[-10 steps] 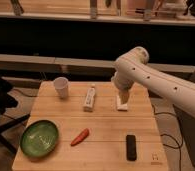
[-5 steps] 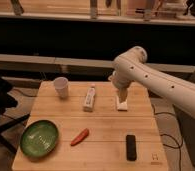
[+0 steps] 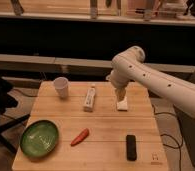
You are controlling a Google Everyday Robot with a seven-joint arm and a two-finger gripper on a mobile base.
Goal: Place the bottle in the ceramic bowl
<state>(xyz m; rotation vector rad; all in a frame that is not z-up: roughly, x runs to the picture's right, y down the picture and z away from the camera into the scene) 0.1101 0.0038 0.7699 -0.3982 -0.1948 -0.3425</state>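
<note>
The claw (image 3: 120, 95) hung spread wide much higher than a small white block (image 3: 122, 104), its shape hard to make out. The bottle (image 3: 90, 98) lay flat on the table (image 3: 106, 145), neck toward the far edge, well apart from the bowl (image 3: 39, 138).

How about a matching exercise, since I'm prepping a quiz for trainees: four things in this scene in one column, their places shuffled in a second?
Things:
1. bottle
2. ceramic bowl
3. paper cup
4. hand

Places:
A. near corner of the table, picture's left
B. high above the table, far side, picture's right
C. lying on its side at the far middle, between cup and block
D. standing upright at the far corner, picture's left

Pairs: 1-C, 2-A, 3-D, 4-B
</note>
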